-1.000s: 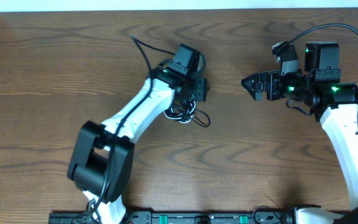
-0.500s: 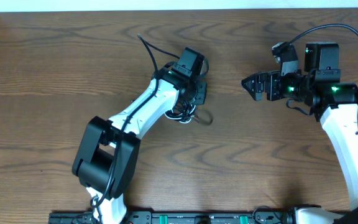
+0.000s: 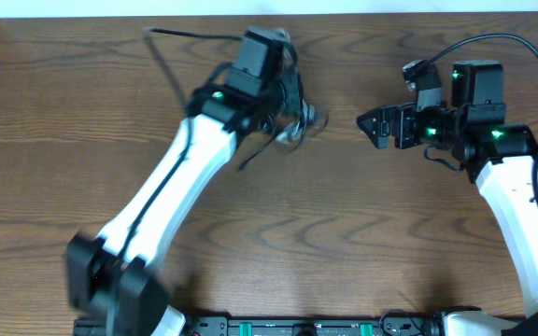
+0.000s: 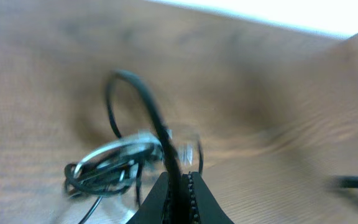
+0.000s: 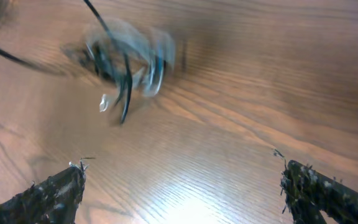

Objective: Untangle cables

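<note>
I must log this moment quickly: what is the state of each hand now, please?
Left hand: closed, gripping a black cable.
Right hand: open, holding nothing.

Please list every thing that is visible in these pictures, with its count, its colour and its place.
cables: one tangled bundle, number of cords unclear because of blur, black and white, far middle of the table, at the left claw
table: one, brown wood, under everything
left arm: one, white with black joints, reaching to the far middle
right arm: one, white with black joints, right side
left claw: one, black, shut on a black cord of the cables
right claw: one, black, open and empty, right of the cables
</note>
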Action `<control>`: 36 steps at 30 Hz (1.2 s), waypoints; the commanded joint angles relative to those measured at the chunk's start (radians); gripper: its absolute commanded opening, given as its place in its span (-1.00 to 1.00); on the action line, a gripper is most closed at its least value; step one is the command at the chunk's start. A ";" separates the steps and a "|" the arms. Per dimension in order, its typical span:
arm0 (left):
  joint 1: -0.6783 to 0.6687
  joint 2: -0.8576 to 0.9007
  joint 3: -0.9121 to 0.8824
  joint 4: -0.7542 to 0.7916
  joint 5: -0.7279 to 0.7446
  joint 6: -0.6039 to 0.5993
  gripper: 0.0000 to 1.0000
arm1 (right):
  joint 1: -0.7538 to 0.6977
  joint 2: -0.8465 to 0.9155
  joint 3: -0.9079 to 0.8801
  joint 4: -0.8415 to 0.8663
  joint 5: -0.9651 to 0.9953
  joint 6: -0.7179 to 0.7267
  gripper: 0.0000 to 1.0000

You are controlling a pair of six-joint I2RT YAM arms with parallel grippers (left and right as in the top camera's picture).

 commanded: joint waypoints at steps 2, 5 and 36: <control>-0.001 -0.102 0.021 -0.008 -0.002 -0.076 -0.85 | 0.049 0.007 0.014 0.027 -0.010 0.022 0.97; -0.001 -0.131 0.021 -0.023 -0.001 -0.091 -0.85 | 0.068 0.007 0.014 0.064 -0.009 0.065 0.93; -0.001 -0.144 0.021 -0.050 0.028 -0.113 -0.85 | 0.175 0.106 0.014 0.250 -0.010 0.257 0.48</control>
